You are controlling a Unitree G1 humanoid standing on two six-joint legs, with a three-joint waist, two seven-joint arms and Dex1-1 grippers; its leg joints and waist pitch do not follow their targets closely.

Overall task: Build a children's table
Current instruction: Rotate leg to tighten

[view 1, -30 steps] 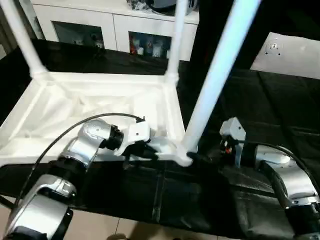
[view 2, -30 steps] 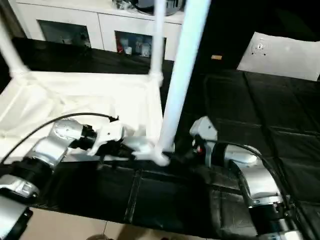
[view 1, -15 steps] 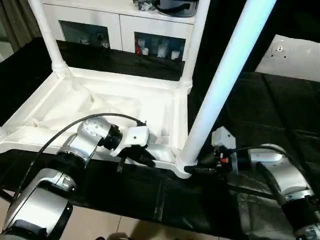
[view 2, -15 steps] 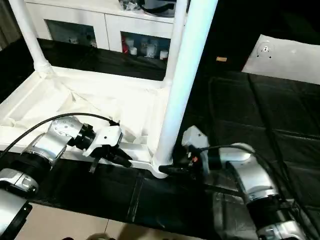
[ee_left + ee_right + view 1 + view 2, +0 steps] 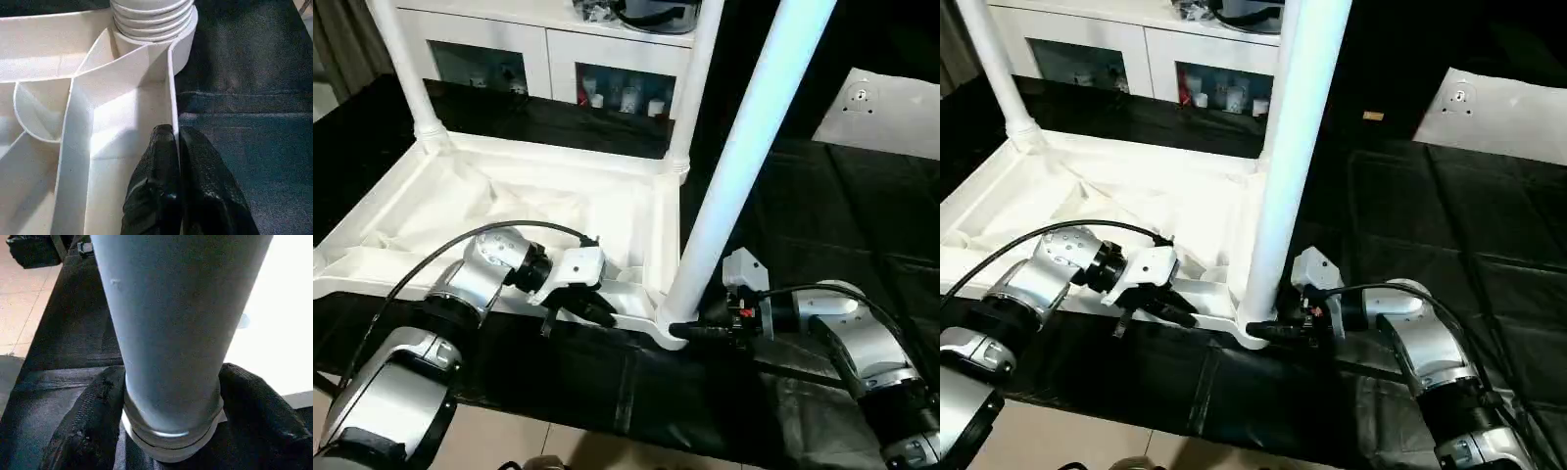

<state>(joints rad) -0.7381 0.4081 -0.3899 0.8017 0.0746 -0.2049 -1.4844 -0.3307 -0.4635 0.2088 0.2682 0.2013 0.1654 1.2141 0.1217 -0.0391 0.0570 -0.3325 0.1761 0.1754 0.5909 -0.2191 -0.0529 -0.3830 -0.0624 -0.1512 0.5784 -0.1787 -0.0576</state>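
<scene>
The white tabletop (image 5: 509,196) lies upside down on the black-covered table, ribs up. Legs stand in its far left socket (image 5: 406,69) and far right socket (image 5: 690,88). A third, thick leg (image 5: 744,147) rises from the near right corner socket (image 5: 151,19), leaning slightly right. My left gripper (image 5: 597,311) is shut on the tabletop's near rim (image 5: 172,107), with black fingers (image 5: 161,196) pinching the thin wall just left of that corner. My right gripper (image 5: 690,331) reaches in from the right, and its fingers (image 5: 83,431) clasp both sides of that leg's base (image 5: 171,323).
A white cabinet with glass doors (image 5: 558,59) stands behind the table. A flat white sheet with a small hole (image 5: 891,103) lies at the back right. A black cable (image 5: 440,259) loops over my left forearm. The table's front edge (image 5: 558,416) runs close below both arms, with floor beyond.
The camera has shifted. My right gripper has drawn in closer around the near leg's base, and the leg stands a little more upright. The left gripper keeps its hold on the rim.
</scene>
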